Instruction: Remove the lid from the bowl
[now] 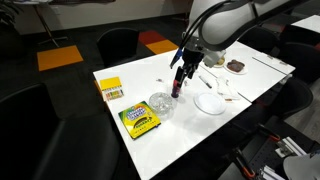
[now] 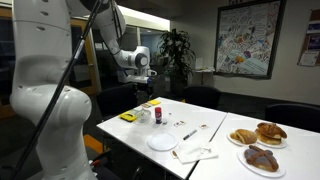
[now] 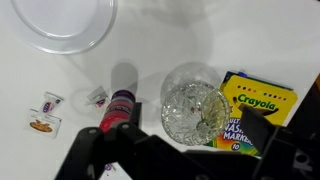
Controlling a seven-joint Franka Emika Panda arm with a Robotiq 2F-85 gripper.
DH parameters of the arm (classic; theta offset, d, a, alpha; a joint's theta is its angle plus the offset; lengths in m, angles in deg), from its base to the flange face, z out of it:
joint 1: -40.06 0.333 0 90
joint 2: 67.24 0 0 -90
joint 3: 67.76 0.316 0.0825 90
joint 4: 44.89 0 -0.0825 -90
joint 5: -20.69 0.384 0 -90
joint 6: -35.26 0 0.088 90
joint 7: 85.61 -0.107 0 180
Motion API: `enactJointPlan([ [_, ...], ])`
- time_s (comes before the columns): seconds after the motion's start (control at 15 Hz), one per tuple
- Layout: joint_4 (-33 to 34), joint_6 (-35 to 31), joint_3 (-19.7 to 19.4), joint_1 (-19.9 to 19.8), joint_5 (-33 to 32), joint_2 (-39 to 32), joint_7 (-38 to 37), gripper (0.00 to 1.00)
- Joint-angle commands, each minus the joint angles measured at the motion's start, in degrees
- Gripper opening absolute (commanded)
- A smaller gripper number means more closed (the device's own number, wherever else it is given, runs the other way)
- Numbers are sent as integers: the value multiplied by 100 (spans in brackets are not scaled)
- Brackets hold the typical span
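On the white surface (image 1: pixel 190 125), the bowl (image 1: pixel 160 103) sits near the front edge, just beside a green and yellow Crayola box (image 1: pixel 139 120). In the wrist view the lid (image 3: pixel 192 98) appears to lie on top of the bowl, though both are clear glass and their edges cannot be told apart. A small red-capped bottle (image 3: pixel 120 105) stands upright just beside the bowl, on the side away from the Crayola box. A white plate (image 1: pixel 210 102) lies farther along the surface, apart from the bowl. A yellow box (image 1: pixel 110 88) rests near the far corner, and 3 small packets (image 3: pixel 45 100) lie scattered beside the bottle. The end effector (image 1: pixel 180 72) hangs above the bottle and bowl without touching either. In the wrist view its dark fingers (image 3: pixel 100 155) are spread wide, with nothing held between them. In an exterior view, a plate of pastries (image 2: pixel 262 158) sits at the far end of the surface, well apart from the bowl.
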Motion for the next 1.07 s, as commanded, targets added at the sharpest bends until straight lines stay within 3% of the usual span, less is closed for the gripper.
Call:
enactJointPlan([
  [0.0, 376, -229, 82, 31, -86, -533, 219, 100],
  [0.27, 740, -175, 208, 86, -124, -1041, 428, 100],
  [0.67, 1345, -174, 65, 313, -879, -1674, 206, 100],
  [1.0, 1795, -224, 179, 256, -789, -2099, 389, 100],
])
